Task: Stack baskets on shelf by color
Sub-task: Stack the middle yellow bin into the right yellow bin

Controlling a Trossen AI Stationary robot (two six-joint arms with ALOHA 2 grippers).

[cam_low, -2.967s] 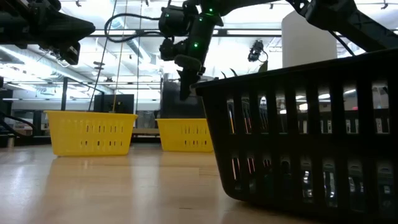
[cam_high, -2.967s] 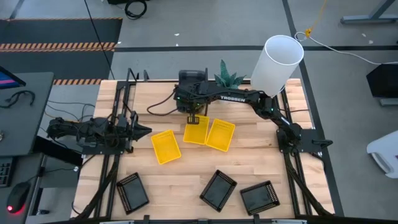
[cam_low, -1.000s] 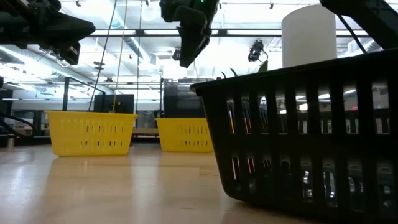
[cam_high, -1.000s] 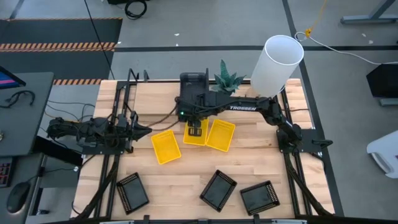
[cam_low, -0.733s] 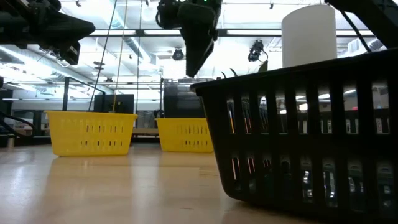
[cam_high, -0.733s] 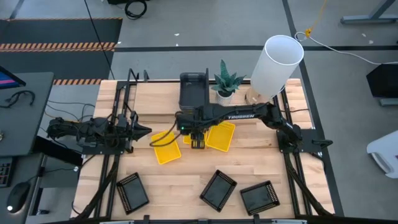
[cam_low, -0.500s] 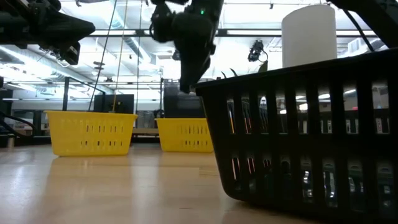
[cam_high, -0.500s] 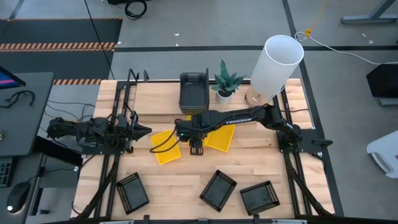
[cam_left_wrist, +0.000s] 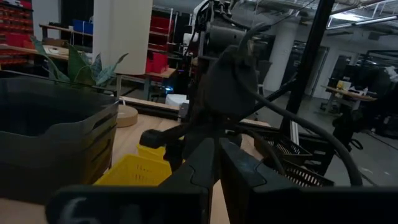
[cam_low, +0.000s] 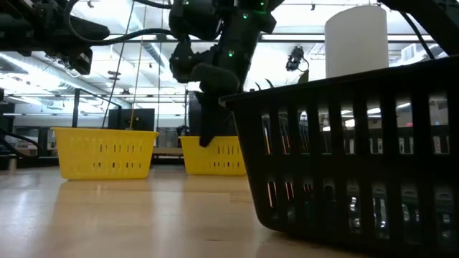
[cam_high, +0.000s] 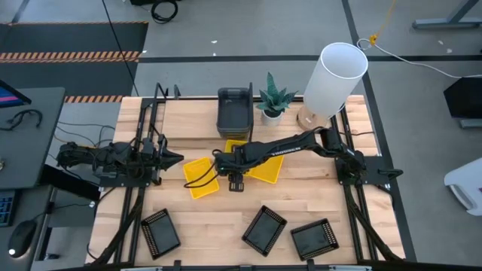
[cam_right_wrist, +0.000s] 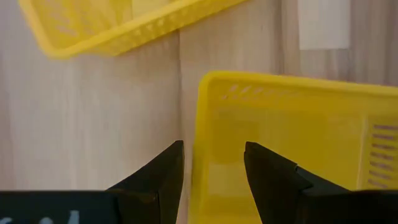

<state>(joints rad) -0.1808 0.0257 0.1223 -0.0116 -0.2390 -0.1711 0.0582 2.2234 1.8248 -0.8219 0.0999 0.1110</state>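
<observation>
Right gripper [cam_right_wrist: 210, 163], fingers spread, straddles the middle yellow basket [cam_right_wrist: 292, 162] rim mid-desk. Grasp step; next: pinch, lift toward shelf. Left gripper [cam_high: 167, 157] parked at left edge, fingers: can't tell.

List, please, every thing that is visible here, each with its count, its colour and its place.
yellow baskets: three, yellow, middle of the table, close together; the middle one is mostly hidden under the right arm.
black baskets: three, black, along the near edge of the table.
grey basket: at least one, dark grey, at the far edge on the shelf; whether more are stacked in it, I cannot tell.
plant: one, green, beside the grey basket.
cylinder: one, white, far right corner.
table: one, pale wood.
left gripper: dark, waiting at the left edge of the table.
right gripper: dark, over the yellow baskets, fingers open astride the rim of one.
</observation>
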